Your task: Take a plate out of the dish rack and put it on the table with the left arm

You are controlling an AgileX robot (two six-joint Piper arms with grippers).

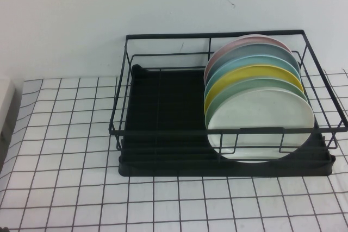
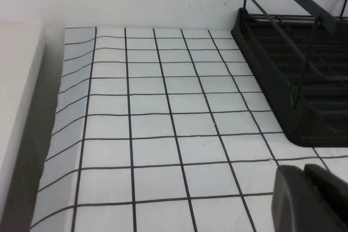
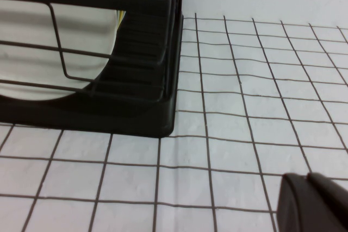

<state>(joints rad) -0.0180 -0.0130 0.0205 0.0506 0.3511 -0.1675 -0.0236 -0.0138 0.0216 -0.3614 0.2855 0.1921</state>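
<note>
The white plate (image 1: 261,126) stands upright at the front of a row of plates in the right half of the black wire dish rack (image 1: 163,164). It also shows in the right wrist view (image 3: 54,31) behind the rack's wires (image 3: 147,118). The rack's left end shows in the left wrist view (image 2: 293,80). My left gripper (image 2: 302,169) is shut and empty, low over the grid-printed table (image 1: 65,177), left of the rack. My right gripper (image 3: 307,176) is shut and empty, low over the table to the rack's right. Neither arm shows in the high view.
Behind the white plate stand mint-green (image 1: 255,85), yellow (image 1: 250,74), blue, grey-blue and pink plates. The rack's left half (image 1: 163,101) holds no plates. A white wall lies behind. A white ledge (image 2: 16,107) borders the table's left edge.
</note>
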